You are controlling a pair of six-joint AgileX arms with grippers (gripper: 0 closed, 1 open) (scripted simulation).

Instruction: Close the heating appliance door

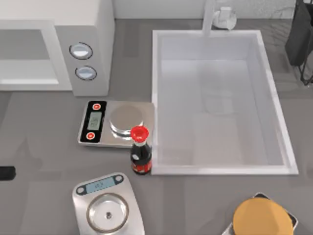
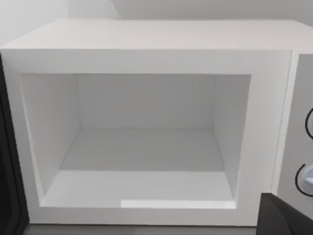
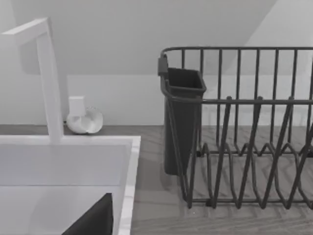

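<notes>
Microwave (image 2: 146, 49) cavity (image 2: 142, 147) open before my left wrist camera, dials (image 1: 81, 51) facing scales (image 1: 115, 123), finger states I cannot tell.

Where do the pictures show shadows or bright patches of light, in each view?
Left wrist view: the microwave cavity is unevenly lit, with a brighter strip on its floor near the front edge. Top view: the soy sauce bottle casts almost no shadow; the sink looks pale and washed. Right wrist view: soft shading on the wall behind the dish rack.
</notes>
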